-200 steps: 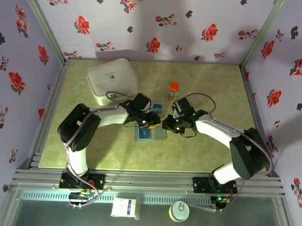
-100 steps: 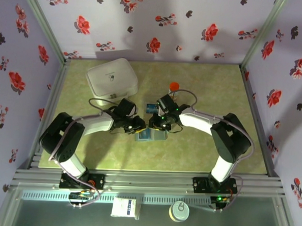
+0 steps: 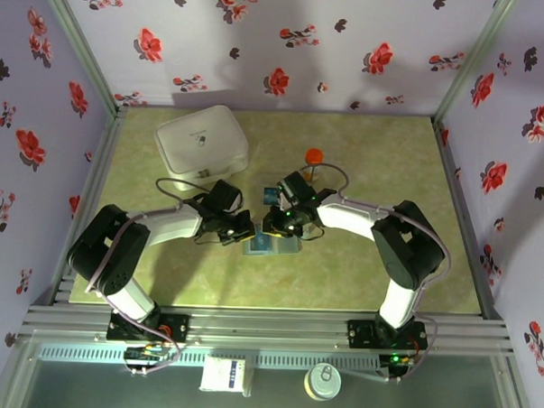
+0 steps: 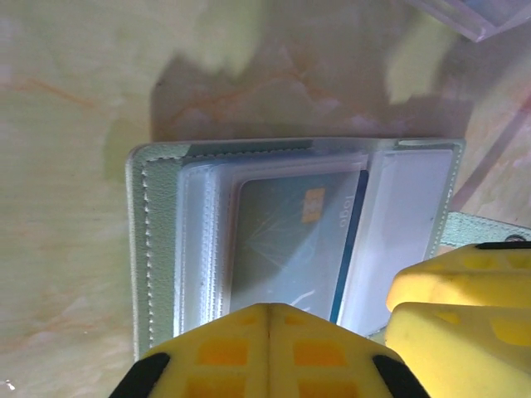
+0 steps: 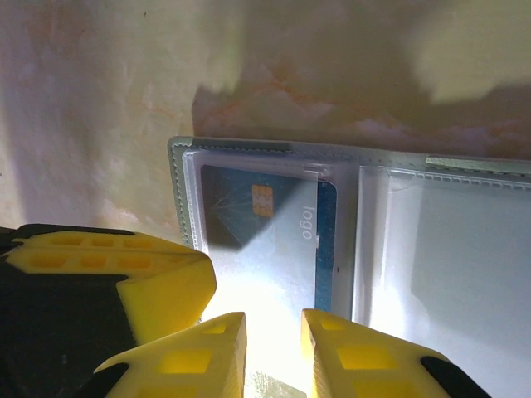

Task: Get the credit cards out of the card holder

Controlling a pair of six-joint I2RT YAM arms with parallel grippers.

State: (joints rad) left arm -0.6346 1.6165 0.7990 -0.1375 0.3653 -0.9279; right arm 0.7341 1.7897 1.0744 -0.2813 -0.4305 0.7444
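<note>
The card holder (image 4: 153, 249) lies open on the table, a grey-blue wallet with clear pockets, also seen from above (image 3: 275, 247) and in the right wrist view (image 5: 184, 178). A blue-teal credit card (image 4: 290, 236) with a gold chip sits inside its left pocket (image 5: 265, 220). My left gripper (image 4: 270, 308) is shut, its yellow tips together and resting on the pocket's near edge (image 3: 241, 230). My right gripper (image 5: 272, 327) hovers over the same pocket with a narrow gap between its fingers and nothing in it (image 3: 276, 224). Its fingers (image 4: 465, 307) stand just right of my left gripper.
A big white lidded case (image 3: 201, 142) stands at the back left. An orange-capped bottle (image 3: 313, 157) is behind the right gripper. A clear plastic box (image 4: 473, 15) lies just beyond the holder. The enclosure's flowered walls ring the green mat (image 3: 391, 155).
The left jaws have closed. The left gripper drew back to the holder's left edge, and the right gripper swung left over the holder.
</note>
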